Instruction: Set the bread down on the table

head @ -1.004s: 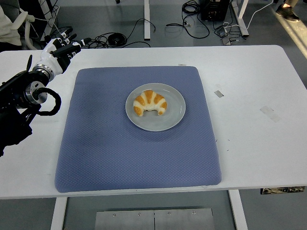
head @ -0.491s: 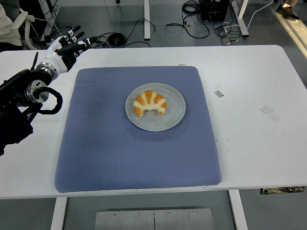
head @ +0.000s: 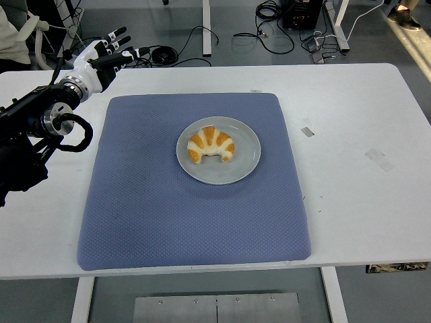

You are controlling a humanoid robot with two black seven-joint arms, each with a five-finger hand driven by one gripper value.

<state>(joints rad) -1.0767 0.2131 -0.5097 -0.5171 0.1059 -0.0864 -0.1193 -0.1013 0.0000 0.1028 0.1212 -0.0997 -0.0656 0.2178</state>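
Golden bread lies well right of left hand.

white table. blue-grey mat with a fine dotted weave. plain grey plate. bread is golden orange with pale cream stripes, croissant shaped. left arm black, left hand white with black fingertips, some silver at the wrist. small greyish tape scraps on the table, maybe clear, hard to tell. grey floor with black cables.
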